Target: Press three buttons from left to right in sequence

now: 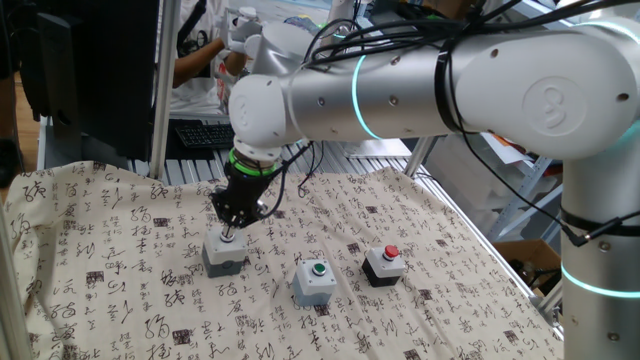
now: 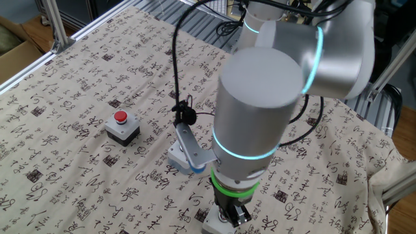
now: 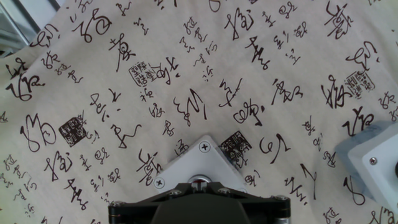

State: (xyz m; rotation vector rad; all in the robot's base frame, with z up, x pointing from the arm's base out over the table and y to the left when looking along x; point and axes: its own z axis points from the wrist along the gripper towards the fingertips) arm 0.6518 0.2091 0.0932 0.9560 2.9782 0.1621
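Observation:
Three buttons stand in a row on the patterned cloth. The grey box with the whitish button (image 1: 224, 254) is at the left. The grey box with the green cap (image 1: 316, 280) is in the middle. The black box with the red cap (image 1: 385, 265) is at the right. My gripper (image 1: 229, 237) points straight down, its fingertips together on top of the left grey box. In the hand view that box (image 3: 199, 162) lies right under the fingers, with a sliver of silver ring showing. The green-cap box's corner (image 3: 373, 165) is at the right edge. In the other fixed view the arm hides most of the left box (image 2: 218, 224).
The cloth (image 1: 120, 290) covers the table and hangs over its edges. A keyboard (image 1: 200, 133) and a person are behind the table. Metal frame posts (image 1: 160, 80) stand at the back left. A cardboard box (image 2: 16, 49) sits beside the table.

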